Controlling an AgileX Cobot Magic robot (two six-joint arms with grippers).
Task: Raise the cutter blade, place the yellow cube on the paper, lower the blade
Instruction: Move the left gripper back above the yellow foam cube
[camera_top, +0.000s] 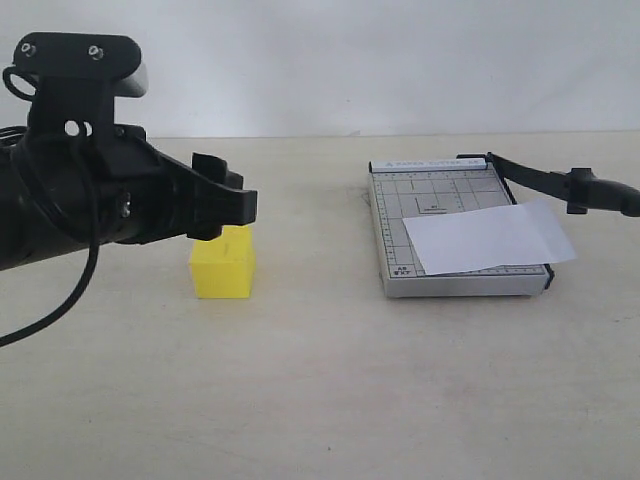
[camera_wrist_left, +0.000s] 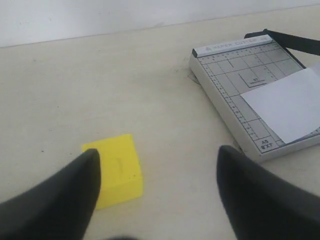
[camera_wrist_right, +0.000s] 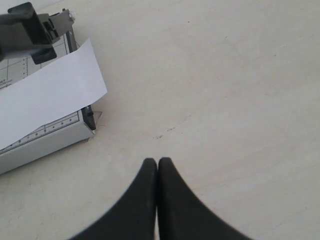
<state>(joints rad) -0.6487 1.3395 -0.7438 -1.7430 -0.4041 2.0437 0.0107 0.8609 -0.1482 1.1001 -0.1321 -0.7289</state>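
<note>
The yellow cube (camera_top: 223, 268) (camera_wrist_left: 117, 167) rests on the table, left of the grey gridded trimmer (camera_top: 420, 195) (camera_wrist_left: 235, 75) (camera_wrist_right: 40, 142). My left gripper (camera_top: 228, 195) (camera_wrist_left: 159, 152) hovers open above and in front of it, one finger over the cube's edge, nothing held. The paper (camera_top: 490, 238) (camera_wrist_left: 295, 102) (camera_wrist_right: 45, 95) lies on the trimmer base and overhangs its right edge. The cutter blade (camera_top: 560, 183) (camera_wrist_left: 295, 42) (camera_wrist_right: 20, 30) stands raised, slanting off to the right. My right gripper (camera_wrist_right: 158, 161) is shut and empty over bare table beside the trimmer; the exterior view does not show it.
A pale wall runs behind the beige table (camera_top: 320, 380). The left arm's black body and cable (camera_top: 70, 200) fill the left side of the exterior view.
</note>
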